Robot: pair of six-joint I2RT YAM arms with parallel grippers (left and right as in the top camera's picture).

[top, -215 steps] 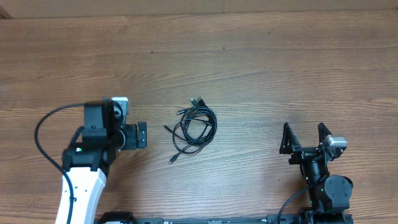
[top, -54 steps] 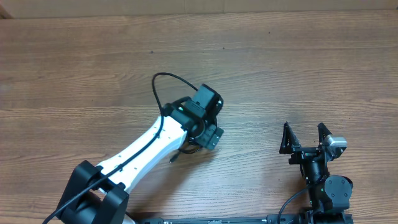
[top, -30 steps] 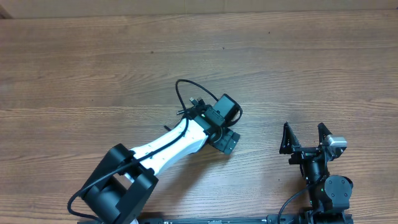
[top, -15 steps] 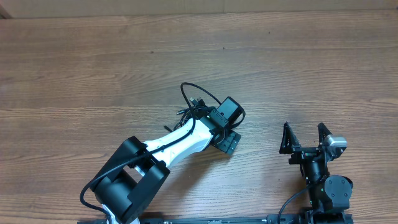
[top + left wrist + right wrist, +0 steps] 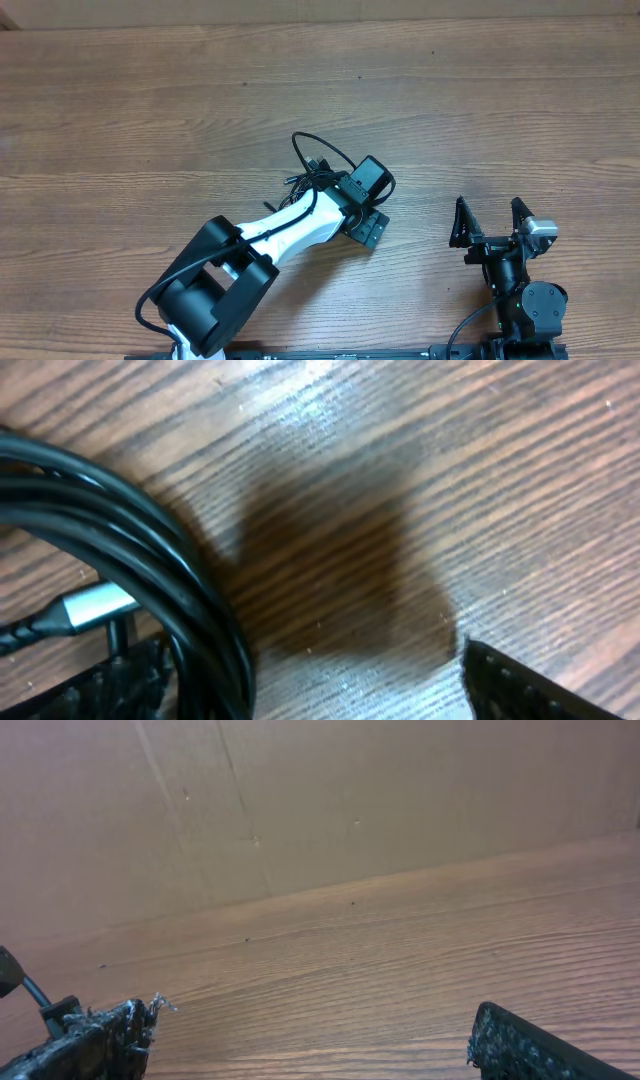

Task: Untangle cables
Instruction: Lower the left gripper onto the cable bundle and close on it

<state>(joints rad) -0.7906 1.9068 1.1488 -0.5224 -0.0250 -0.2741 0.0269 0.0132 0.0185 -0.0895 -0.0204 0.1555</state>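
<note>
Left wrist view: the left gripper (image 5: 310,660) has its jaws spread wide, with the cables, bare wood and a dark shadow between them. Nothing is pinched. The cables (image 5: 150,550) run as several parallel black strands curving past the cable-side finger (image 5: 110,685). They're at that finger, but I can't tell whether they touch it or pass just over it. A silver-tipped plug (image 5: 95,605) lies inside the curve, just beside the same finger. The other finger (image 5: 540,685) is apart from the bundle.

Overhead: the left gripper sits low over the middle of the counter (image 5: 150,100), right on the bundle. The gripper and the left arm (image 5: 290,225) hide most of the bundle. A few black loops and a plug end poke out on the gripper's far side.

The right gripper (image 5: 490,222) is well apart from the left gripper, off to its right and closer to the robot's edge. Its jaws are spread and hold nothing. Its wrist view shows wood, a brown wall (image 5: 300,800) and a bit of the left gripper at the left edge.
</note>
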